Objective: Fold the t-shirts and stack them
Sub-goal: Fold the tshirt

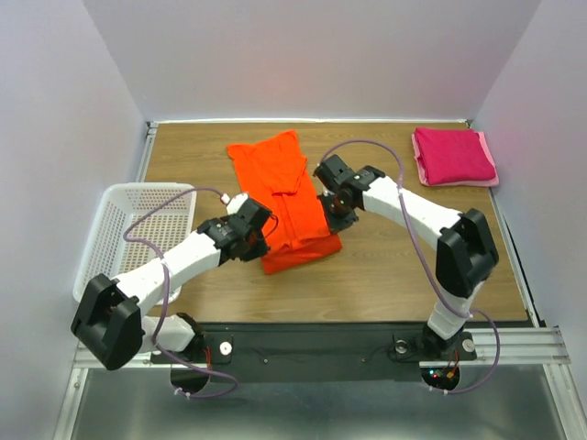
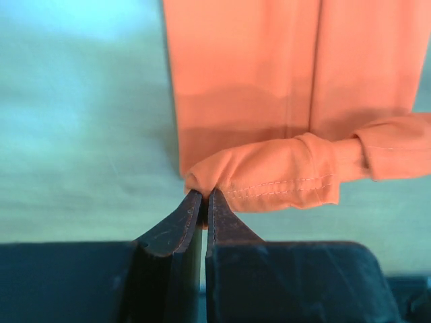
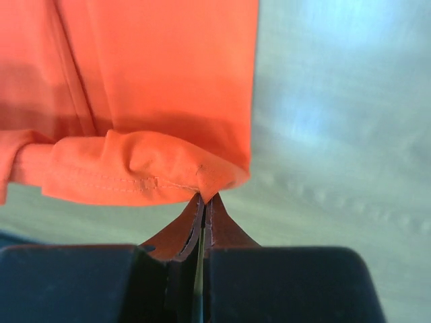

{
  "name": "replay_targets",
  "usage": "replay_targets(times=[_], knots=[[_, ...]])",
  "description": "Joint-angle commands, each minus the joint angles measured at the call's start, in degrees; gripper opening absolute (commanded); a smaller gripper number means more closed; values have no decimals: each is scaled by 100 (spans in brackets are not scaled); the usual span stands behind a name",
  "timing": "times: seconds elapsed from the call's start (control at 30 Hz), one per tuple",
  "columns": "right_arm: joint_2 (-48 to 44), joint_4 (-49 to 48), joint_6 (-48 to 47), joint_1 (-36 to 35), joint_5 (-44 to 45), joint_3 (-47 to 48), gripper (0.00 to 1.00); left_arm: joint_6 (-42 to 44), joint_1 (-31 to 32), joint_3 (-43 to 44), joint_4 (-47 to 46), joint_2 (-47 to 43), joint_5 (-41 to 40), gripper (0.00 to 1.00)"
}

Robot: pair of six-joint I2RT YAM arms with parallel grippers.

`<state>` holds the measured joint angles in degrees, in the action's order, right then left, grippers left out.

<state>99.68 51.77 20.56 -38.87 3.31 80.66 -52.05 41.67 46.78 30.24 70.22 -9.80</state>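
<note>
**Both pincers nipped shut on the orange shirt's hem**

The left pincer (image 2: 204,199) has its two dark fingers pressed together with only a sliver of a gap. Between their tips is a bunched corner of the bright orange soft cloth t-shirt (image 1: 286,188). The stitched hem rolls away from that pincer towards its partner. The right pincer (image 3: 205,200) is just as tightly closed, gripping the opposite corner of the same rolled hem, where the cloth puckers at its fingertips.

From above, the two pincers flank the orange shirt's near end, the left one at its left edge and the right one at its right edge. The shirt lies flat beyond them as a long narrow strip on the brown wooden table (image 1: 394,266). Its wider end spreads out past both pincers, towards the back wall.

Well beyond the right pincer, off to its outer side in the far right corner, the magenta-pink cloth t-shirt (image 1: 452,156) lies folded into a neat square with a paler pink edge showing. It is well apart from the orange one.

On the outer side of the left pincer stands a white plastic lattice basket (image 1: 103,240), at the table's left edge beside that arm.
</note>
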Motion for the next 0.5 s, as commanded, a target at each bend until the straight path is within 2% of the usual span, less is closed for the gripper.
replay_targets(times=[0.0, 0.17, 0.3, 0.47], knots=[[525, 123, -412, 134, 460, 1106, 1, 1161, -545, 603, -149, 431, -575, 0], [1237, 132, -535, 319, 557, 2180, 1, 1829, -1169, 1121, -483, 888, -812, 0], [1869, 123, -605, 424, 574, 2936, 1, 2382, -1704, 1219, -983, 1222, -804, 0], [2398, 88, -641, 521, 706, 3569, 0, 2823, -1873, 1421, -1441, 1591, -830, 0]])
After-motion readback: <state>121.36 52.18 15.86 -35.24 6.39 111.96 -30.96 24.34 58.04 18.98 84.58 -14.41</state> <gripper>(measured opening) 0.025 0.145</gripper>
